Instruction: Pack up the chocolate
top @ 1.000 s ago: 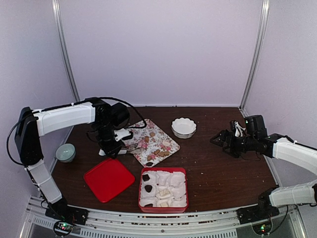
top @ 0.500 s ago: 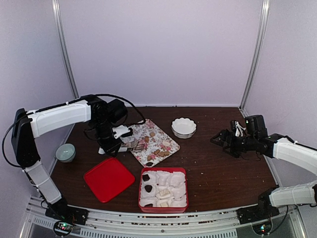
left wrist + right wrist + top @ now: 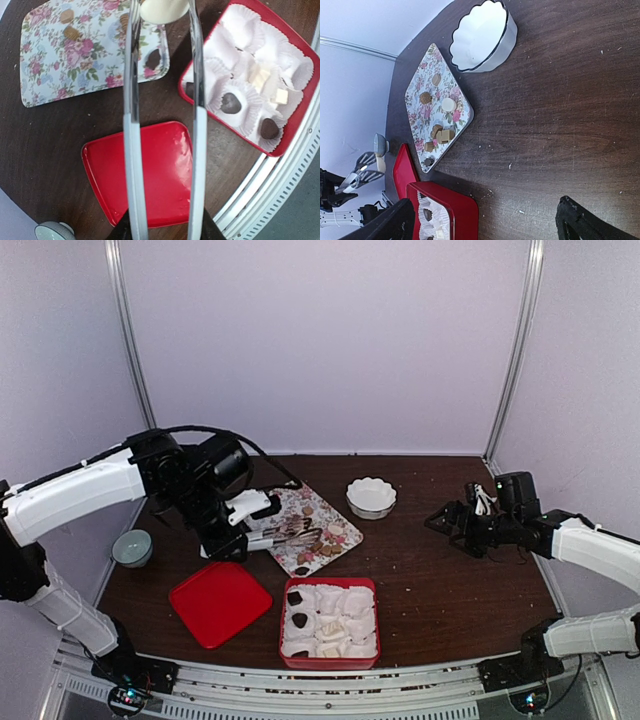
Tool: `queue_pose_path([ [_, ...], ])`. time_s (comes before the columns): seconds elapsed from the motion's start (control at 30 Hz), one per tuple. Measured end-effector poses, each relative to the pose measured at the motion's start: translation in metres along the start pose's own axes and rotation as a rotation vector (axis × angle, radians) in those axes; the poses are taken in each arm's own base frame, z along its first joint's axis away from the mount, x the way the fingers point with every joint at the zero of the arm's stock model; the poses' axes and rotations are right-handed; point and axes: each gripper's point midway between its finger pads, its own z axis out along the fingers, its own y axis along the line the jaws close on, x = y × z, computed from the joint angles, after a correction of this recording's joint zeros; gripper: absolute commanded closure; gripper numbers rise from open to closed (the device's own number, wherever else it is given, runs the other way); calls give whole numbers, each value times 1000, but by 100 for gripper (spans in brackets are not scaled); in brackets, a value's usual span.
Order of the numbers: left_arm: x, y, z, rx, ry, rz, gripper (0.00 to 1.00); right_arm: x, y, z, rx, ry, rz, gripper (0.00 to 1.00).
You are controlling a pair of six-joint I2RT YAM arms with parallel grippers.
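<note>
My left gripper [image 3: 232, 530] is shut on metal tongs [image 3: 290, 533] that reach right over the floral tray [image 3: 345, 523]. In the left wrist view the tongs [image 3: 131, 150] pinch a pale round chocolate [image 3: 162, 10] at their tips, above the tray's near corner. Several tan and dark chocolates [image 3: 322, 548] lie on the tray. The red box [image 3: 372, 585] holds white paper cups with a few dark pieces [image 3: 230, 102] and pale pieces [image 3: 260, 75]. My right gripper [image 3: 445, 522] is open and empty, low over the table at the right, far from the tray.
A red lid [image 3: 220, 602] lies left of the box. A white scalloped bowl [image 3: 371, 496] stands to the right of the tray. A small greenish bowl [image 3: 132, 547] sits at the table's left edge. The metal rail runs along the near edge.
My left arm has risen and swung toward the front right, carrying the tongs out over the tray's near side. My right arm has not moved.
</note>
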Motion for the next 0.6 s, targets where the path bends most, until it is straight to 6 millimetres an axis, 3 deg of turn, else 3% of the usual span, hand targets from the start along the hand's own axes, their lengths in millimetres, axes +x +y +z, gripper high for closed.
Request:
queue_pose_path([
  [0.23, 6, -49, 1, 56, -14, 143, 83, 1, 1, -3, -5, -5, -9, 0],
  [0.6, 14, -59, 35, 22, 57, 197, 83, 10, -3, -10, -2, -2, -7, 0],
])
